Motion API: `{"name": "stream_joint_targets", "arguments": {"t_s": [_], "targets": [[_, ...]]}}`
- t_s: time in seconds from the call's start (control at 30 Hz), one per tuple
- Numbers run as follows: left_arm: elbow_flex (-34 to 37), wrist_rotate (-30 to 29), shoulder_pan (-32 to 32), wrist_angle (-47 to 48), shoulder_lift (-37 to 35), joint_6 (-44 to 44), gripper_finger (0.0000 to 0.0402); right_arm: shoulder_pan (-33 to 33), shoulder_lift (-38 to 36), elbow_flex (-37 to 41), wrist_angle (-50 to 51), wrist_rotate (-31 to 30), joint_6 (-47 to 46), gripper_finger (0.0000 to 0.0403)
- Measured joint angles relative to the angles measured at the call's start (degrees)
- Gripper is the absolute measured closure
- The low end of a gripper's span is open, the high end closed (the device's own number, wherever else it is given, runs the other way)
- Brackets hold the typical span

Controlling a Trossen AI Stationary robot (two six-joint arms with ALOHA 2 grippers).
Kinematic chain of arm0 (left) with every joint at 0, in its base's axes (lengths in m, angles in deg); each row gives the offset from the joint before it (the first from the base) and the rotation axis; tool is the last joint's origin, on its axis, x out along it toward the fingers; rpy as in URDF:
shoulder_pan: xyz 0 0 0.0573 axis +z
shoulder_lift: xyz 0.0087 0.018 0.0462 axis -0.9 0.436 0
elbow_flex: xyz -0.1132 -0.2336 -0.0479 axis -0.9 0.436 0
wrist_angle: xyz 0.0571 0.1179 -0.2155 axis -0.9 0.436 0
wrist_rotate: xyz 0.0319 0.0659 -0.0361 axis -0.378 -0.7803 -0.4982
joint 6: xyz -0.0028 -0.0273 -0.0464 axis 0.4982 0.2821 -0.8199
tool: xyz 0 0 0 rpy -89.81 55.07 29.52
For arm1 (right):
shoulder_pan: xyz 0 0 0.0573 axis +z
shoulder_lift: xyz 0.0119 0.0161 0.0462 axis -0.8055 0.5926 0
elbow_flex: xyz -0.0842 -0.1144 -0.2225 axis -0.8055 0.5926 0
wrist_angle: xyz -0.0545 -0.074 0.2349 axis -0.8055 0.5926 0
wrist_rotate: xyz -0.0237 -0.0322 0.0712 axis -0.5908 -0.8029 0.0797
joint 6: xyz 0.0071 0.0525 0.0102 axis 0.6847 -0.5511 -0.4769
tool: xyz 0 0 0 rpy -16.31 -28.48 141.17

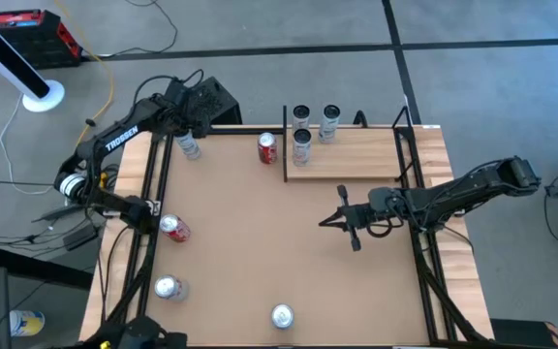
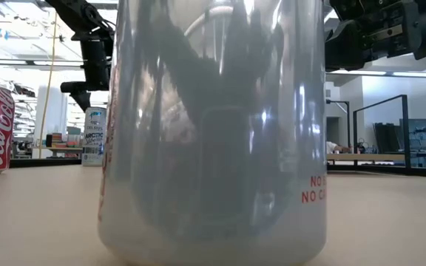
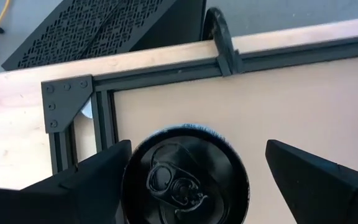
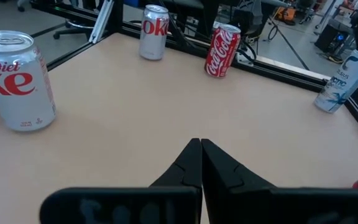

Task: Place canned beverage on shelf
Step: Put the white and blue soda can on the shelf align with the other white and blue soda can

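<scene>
A white-and-blue can point(image 1: 190, 146) with a black top point(image 3: 185, 180) stands upright at the table's far left corner. My left gripper point(image 1: 184, 134) hangs over it, open, one finger point(image 3: 98, 180) on each side of the can's top point(image 3: 197, 146). The pale wood-grain shelf point(image 1: 361, 161) lies at the far right, and three cans point(image 1: 302, 142) stand on it. Near the table's middle right my right gripper point(image 1: 342, 219) is shut on nothing point(image 4: 201, 155). My left gripper comes slanting down from the far left, with its fingers either side of the can's upper rim. One finger point(image 3: 114, 171) stands right beside the rim point(image 3: 128, 180), and I cannot tell whether it touches. The other finger point(image 3: 303, 177) is well clear.
A red cola can point(image 1: 267, 147) stands beside the shelf's black rail point(image 1: 286, 145). Another red can point(image 1: 174, 228) is at the left, and silver cans point(image 1: 168, 288) point(image 1: 281, 315) are near the front. One silver can point(image 2: 213, 133) fills the low view. A black frame point(image 3: 166, 74) borders the tabletop.
</scene>
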Motion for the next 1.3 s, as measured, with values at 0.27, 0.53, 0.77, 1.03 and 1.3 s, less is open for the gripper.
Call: {"name": "stream_joint_targets", "arguments": {"t_s": [0.27,0.53,0.77,1.03,1.3], "targets": [[0.0,-0.2,0.0,1.5,0.2,0.1,0.0082,0.0,0.0,0.0,0.4,0.0,-0.1,0.0379],[0.0,0.0,0.0,1.4,0.2,-0.2,0.0157,0.0,0.0,0.0,0.3,0.0,-0.2,0.0379],[-1.5,7.9,-1.1,3.4,0.3,-1.2,0.0161,0.0,0.0,0.0,1.3,0.0,-0.2,0.0379],[-6.1,15.1,-14.6,6.0,0.3,-3.3,0.0161,0.0,-6.3,0.1,11.9,-1.3,-0.9,0.0379],[-8.9,12.9,-36.2,2.6,0.4,-12.5,0.0161,1.4,-15.5,0.1,22.7,-1.8,-5.2,0.0379]]}}
